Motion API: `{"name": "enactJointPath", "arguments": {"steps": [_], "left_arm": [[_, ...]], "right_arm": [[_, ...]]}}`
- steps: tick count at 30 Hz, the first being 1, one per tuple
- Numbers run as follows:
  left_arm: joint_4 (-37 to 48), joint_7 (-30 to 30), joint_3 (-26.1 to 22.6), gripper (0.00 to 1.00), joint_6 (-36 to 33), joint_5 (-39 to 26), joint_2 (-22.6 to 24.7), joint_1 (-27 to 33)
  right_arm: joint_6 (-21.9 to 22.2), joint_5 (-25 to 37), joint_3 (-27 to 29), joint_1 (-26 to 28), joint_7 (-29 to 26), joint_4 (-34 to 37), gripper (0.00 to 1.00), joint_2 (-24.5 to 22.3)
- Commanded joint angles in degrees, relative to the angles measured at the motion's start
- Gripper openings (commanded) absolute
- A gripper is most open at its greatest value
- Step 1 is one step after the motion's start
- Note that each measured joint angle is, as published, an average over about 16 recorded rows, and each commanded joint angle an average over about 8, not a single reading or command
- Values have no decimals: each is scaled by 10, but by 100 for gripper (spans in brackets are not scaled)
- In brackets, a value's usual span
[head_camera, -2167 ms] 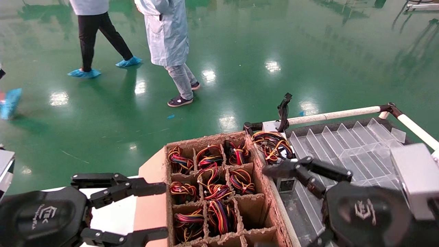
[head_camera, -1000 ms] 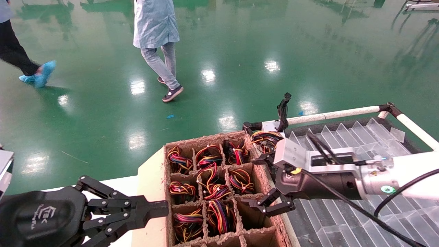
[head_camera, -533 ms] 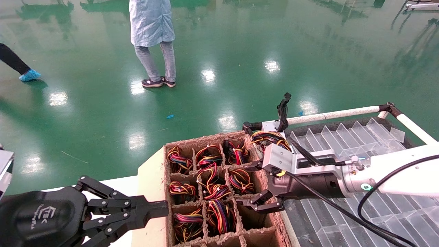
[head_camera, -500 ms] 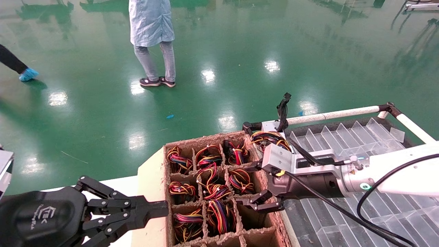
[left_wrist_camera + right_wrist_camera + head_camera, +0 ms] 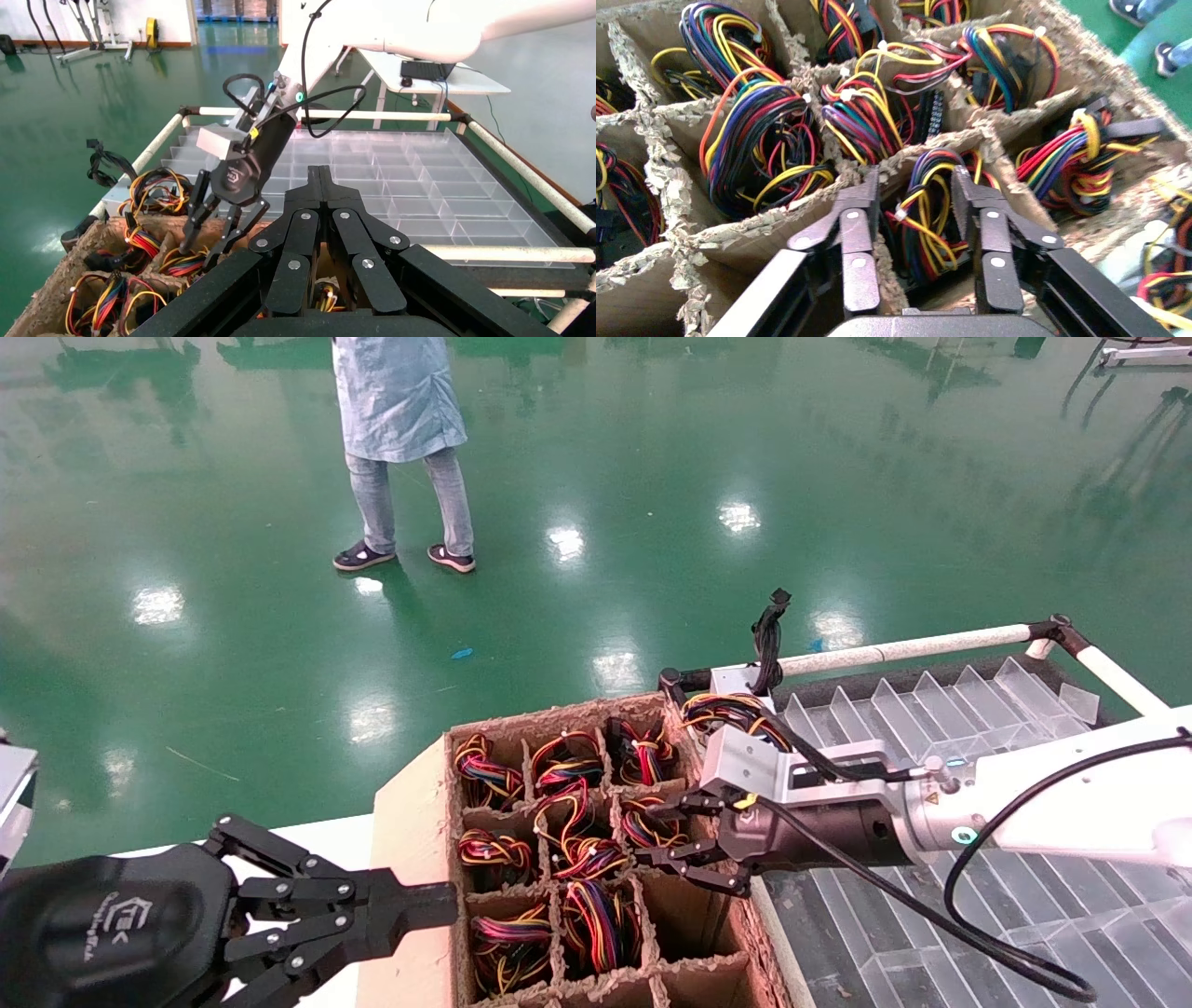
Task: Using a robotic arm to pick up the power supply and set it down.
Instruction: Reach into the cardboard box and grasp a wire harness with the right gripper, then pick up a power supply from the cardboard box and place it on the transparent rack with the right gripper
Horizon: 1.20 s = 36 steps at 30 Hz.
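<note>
The right end effector (image 5: 678, 840), a black two-fingered claw with a grey metal box at its wrist, is reaching into the brown pulp-cardboard divider crate (image 5: 424, 798) at lower centre of the head view. Its fingers (image 5: 862, 232) are spread apart, straddling the power supply's coiled red, yellow and orange wire bundle (image 5: 932, 210), not yet clamped; the power supply's box is hidden in its compartment, middle row, rightmost column. The left end effector (image 5: 424, 905), plain black, is hovering at lower left beside the crate, fingers pressed together. A clear plastic partition tray (image 5: 978, 728) is lying at right.
</note>
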<state>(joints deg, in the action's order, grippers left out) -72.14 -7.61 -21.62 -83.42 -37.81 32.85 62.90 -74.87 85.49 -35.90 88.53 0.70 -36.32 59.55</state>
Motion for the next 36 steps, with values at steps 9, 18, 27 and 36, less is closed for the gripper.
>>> {"name": "enactJointPath", "arguments": {"steps": [9,18,27,36], "left_arm": [[0,0,0,18,0,0,0,0],[0,0,0,30,0,0,0,0],[0,0,0,100,0,0,0,0],[0,0,0,100,0,0,0,0]], "right_arm": [[-1,4,-3,12,24,45,0,14],[-9,2,-2,19,33,63,0,15],[-25,-15,7,21,37,69,0,6],[-54,-59,33,21,37,69,0,-18]]}}
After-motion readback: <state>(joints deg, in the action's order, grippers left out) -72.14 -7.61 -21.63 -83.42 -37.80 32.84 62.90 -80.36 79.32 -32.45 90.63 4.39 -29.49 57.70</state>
